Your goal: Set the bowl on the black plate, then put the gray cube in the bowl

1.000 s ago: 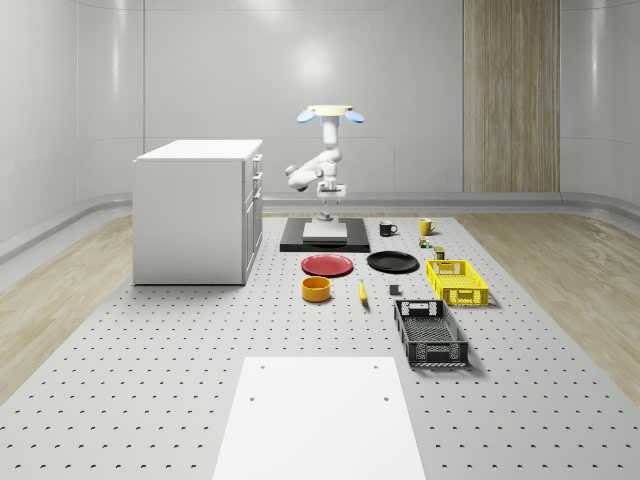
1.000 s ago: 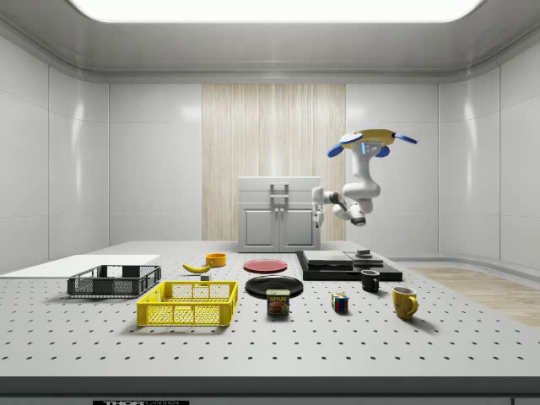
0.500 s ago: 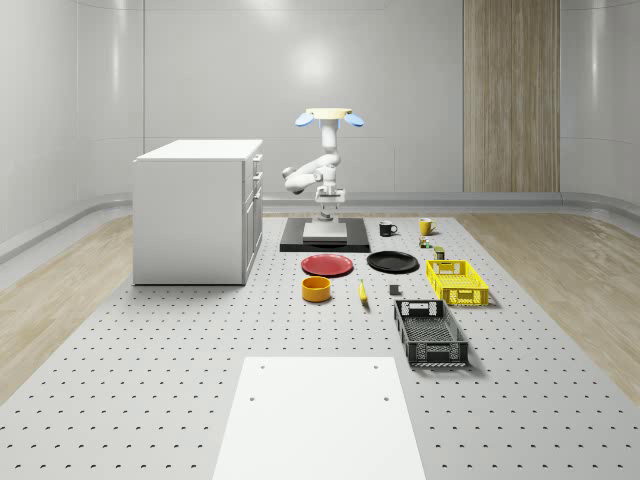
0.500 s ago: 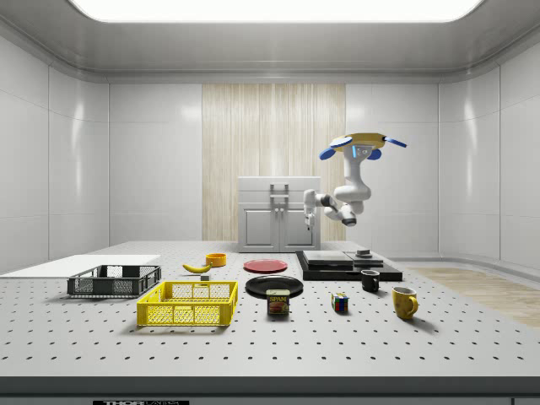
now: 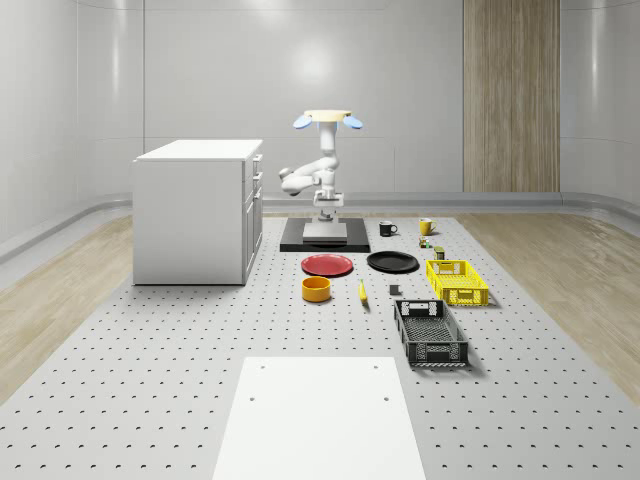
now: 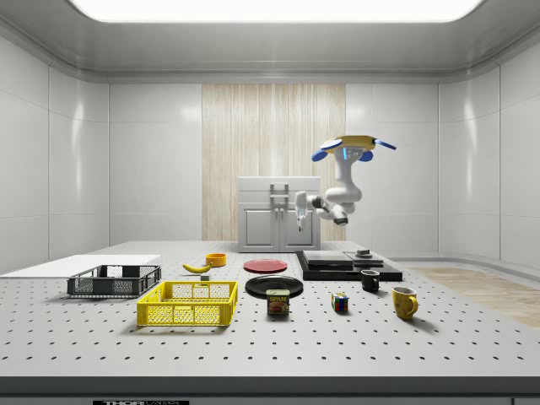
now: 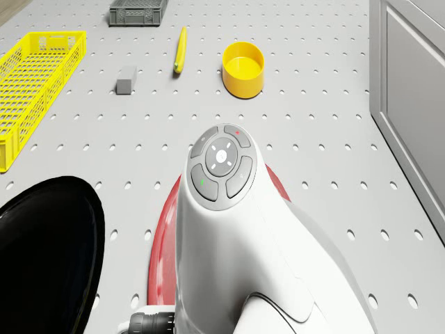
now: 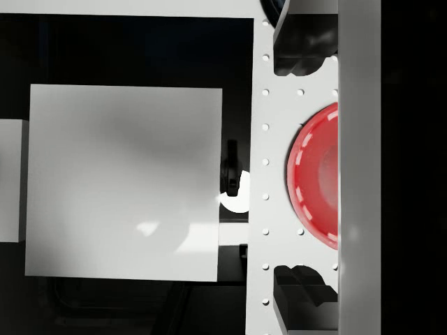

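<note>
The yellow bowl [image 5: 316, 289] [image 6: 216, 259] [image 7: 243, 68] stands upright on the perforated table, in front of the red plate. The black plate [image 5: 392, 262] [image 6: 274, 285] [image 7: 42, 257] lies empty beside the red plate. The small gray cube [image 5: 394, 291] [image 7: 126, 79] rests on the table near the banana. My drone [image 5: 327, 119] [image 6: 353, 149] hovers above the front edge of the black launch platform [image 5: 323, 233]. The gripper [image 5: 328, 210] [image 6: 301, 218] [image 8: 304, 167] hangs high over the gap between platform and red plate, open and holding nothing. Its dark fingers [image 8: 300, 49] are far apart.
Red plate [image 5: 328, 265] [image 8: 318, 174] lies below the gripper. A banana [image 5: 362, 291], yellow crate [image 5: 457, 281] and black crate [image 5: 429, 331] sit at the whole-scene view's right. White cabinet [image 5: 197, 210] stands left. Two mugs [image 6: 369, 280], a can [image 6: 278, 302] and a puzzle cube [image 6: 339, 302] are nearby.
The drone and arm have drifted toward the side view's left, from over the platform to its front edge, and sit slightly lower. The table objects have not moved.
</note>
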Available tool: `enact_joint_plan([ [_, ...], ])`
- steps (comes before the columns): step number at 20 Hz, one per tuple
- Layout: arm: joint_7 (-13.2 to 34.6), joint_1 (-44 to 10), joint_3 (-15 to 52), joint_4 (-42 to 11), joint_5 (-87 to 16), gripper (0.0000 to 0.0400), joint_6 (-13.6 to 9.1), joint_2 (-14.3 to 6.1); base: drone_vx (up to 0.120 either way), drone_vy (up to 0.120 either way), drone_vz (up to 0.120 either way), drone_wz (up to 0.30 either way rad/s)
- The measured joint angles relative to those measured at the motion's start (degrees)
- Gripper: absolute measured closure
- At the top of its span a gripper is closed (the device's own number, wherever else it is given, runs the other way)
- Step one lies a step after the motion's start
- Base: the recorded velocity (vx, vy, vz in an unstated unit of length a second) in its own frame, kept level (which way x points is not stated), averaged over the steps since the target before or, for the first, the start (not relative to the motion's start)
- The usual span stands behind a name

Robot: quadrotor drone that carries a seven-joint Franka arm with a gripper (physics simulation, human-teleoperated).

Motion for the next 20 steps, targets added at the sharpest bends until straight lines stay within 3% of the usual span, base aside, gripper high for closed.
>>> enact_joint_plan([
  [9,0.77,-0.81,0.74,0.17,1.27,0.0,2.24,-2.45,0.12,0.0,-0.116,0.0],
  [20,1.54,-1.64,1.49,0.35,2.65,0.0,4.79,-5.21,0.12,0.0,0.0,0.0],
])
